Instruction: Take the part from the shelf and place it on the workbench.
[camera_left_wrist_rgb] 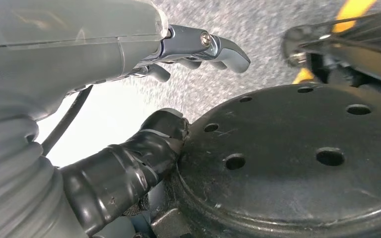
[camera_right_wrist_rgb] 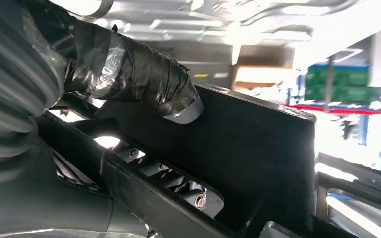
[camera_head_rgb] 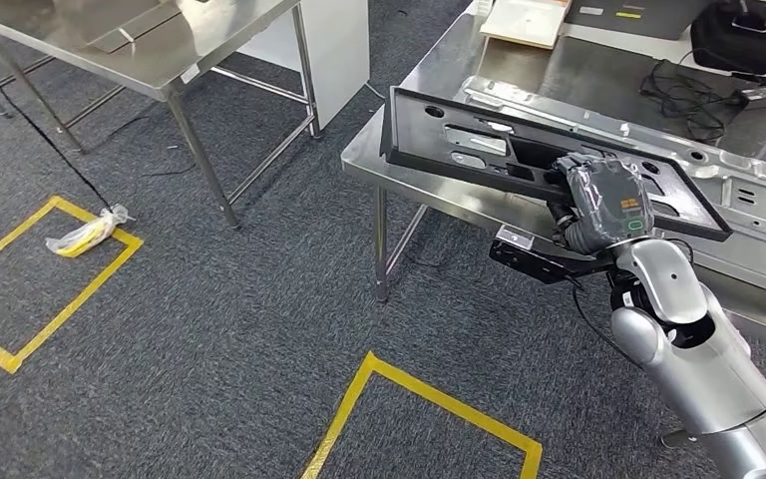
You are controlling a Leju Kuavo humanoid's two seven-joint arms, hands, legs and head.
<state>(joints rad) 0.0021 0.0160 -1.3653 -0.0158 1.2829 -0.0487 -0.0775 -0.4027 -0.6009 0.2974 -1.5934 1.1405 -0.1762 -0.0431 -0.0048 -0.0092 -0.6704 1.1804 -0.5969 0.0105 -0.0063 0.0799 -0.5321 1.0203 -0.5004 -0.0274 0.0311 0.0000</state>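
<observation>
The right hand (camera_head_rgb: 606,205) is gripping the black panel part (camera_head_rgb: 479,150), holding it tilted over the steel bench (camera_head_rgb: 409,170) edge.

Floor: dark grey carpet (camera_head_rgb: 219,329) marked with yellow tape squares (camera_head_rgb: 429,399). A crumpled yellow wrapper (camera_head_rgb: 85,235) lies on one tape line. Furniture: a steel desk (camera_head_rgb: 559,80) at right carrying black cables (camera_head_rgb: 693,100); a second steel table (camera_head_rgb: 110,40) stands at upper left.
</observation>
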